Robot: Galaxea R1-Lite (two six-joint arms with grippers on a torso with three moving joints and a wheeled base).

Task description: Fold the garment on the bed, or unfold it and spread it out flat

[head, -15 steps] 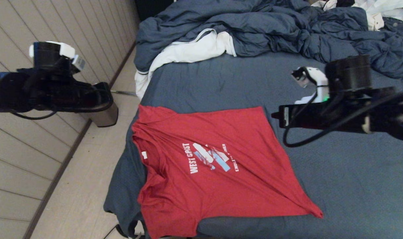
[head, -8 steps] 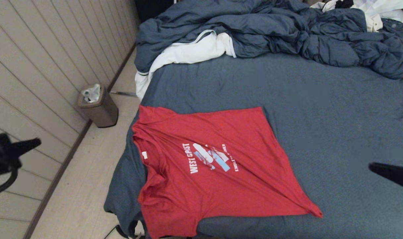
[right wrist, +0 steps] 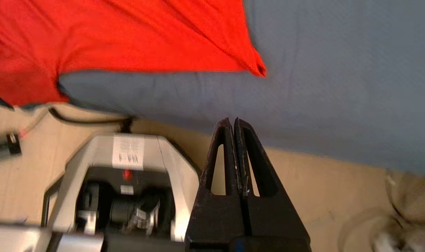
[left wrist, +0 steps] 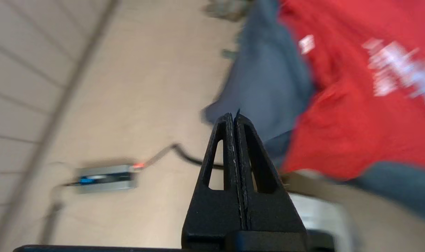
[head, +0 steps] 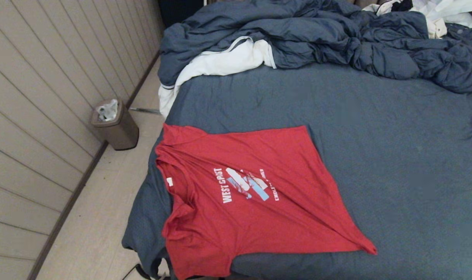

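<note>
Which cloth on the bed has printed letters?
The red shirt: it alone bears white "WEST COAST" lettering. The white cloth and the blue duvet show none.

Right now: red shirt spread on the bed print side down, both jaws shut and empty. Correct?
Not quite. The red shirt lies print side up: the head view shows the white WEST COAST lettering facing the camera. The rest holds: it is spread on the bed, and both wrist views show jaws shut and empty.

Soft, even, dim indoor light, faint shadows in the duvet [head: 317, 35] folds, left wrist view motion-blurred around the T-shirt [left wrist: 366, 98] print.
</note>
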